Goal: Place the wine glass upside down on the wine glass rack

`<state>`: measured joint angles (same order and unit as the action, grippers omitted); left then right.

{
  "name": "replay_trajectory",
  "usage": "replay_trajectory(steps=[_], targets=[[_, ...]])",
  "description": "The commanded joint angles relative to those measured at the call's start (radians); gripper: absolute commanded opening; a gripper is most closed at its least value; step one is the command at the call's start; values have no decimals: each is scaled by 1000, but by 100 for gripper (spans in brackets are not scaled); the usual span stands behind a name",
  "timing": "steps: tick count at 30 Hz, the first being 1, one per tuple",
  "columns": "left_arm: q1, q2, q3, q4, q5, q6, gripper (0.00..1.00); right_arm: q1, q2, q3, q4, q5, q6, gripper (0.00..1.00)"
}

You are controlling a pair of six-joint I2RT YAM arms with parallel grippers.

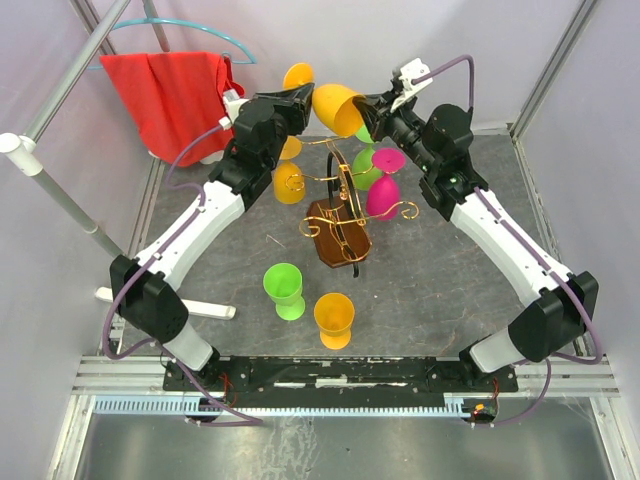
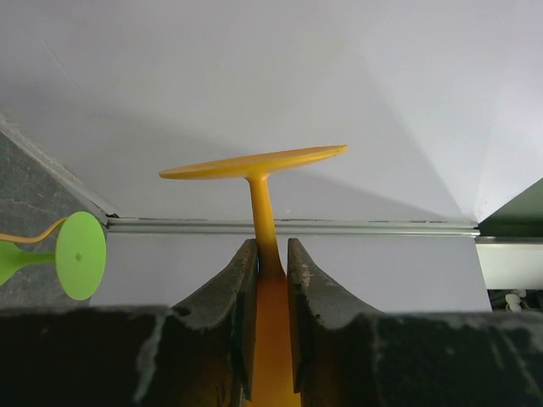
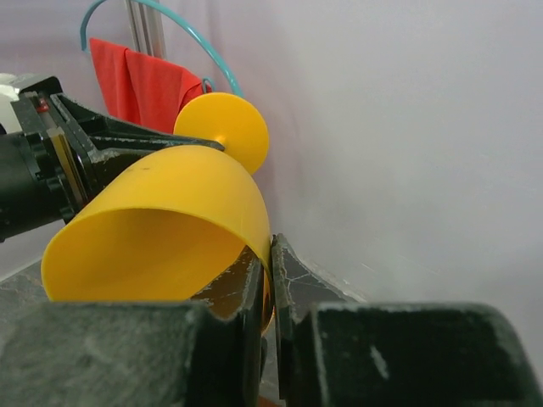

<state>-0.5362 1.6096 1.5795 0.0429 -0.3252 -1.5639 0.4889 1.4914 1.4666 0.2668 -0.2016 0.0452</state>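
Observation:
A yellow wine glass (image 1: 335, 107) is held in the air at the back, lying sideways above the gold wire rack (image 1: 340, 205) on its brown wooden base (image 1: 338, 243). My left gripper (image 1: 297, 98) is shut on its stem (image 2: 265, 229), the round foot (image 2: 254, 161) beyond the fingertips. My right gripper (image 1: 372, 108) is shut on the rim of its bowl (image 3: 170, 229), one finger inside and one outside. Both grippers hold the glass at once. An orange glass (image 1: 289, 182), a green glass (image 1: 366, 168) and a pink glass (image 1: 383, 190) hang upside down on the rack.
A green glass (image 1: 284, 290) and an orange glass (image 1: 334, 320) stand upright on the table in front of the rack. A red cloth (image 1: 172, 85) hangs on a hoop at the back left. A white bar (image 1: 165, 303) lies at the left. Walls close in behind.

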Motion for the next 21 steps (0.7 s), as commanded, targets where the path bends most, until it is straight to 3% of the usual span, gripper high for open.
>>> replay_trajectory(steps=[1, 14, 18, 21], targets=[[20, -5, -6, 102, 68, 16, 3, 24, -45, 0, 4, -30, -6, 18], [180, -56, -53, 229, 219, 272, 3, 24, -146, -23, -192, 89, -156, 53], [238, -99, -138, 358, 283, 408, 3, 24, -207, -47, -282, 158, -232, 58], [254, -137, -189, 428, 329, 602, 3, 24, -235, -53, -339, 222, -282, 59]])
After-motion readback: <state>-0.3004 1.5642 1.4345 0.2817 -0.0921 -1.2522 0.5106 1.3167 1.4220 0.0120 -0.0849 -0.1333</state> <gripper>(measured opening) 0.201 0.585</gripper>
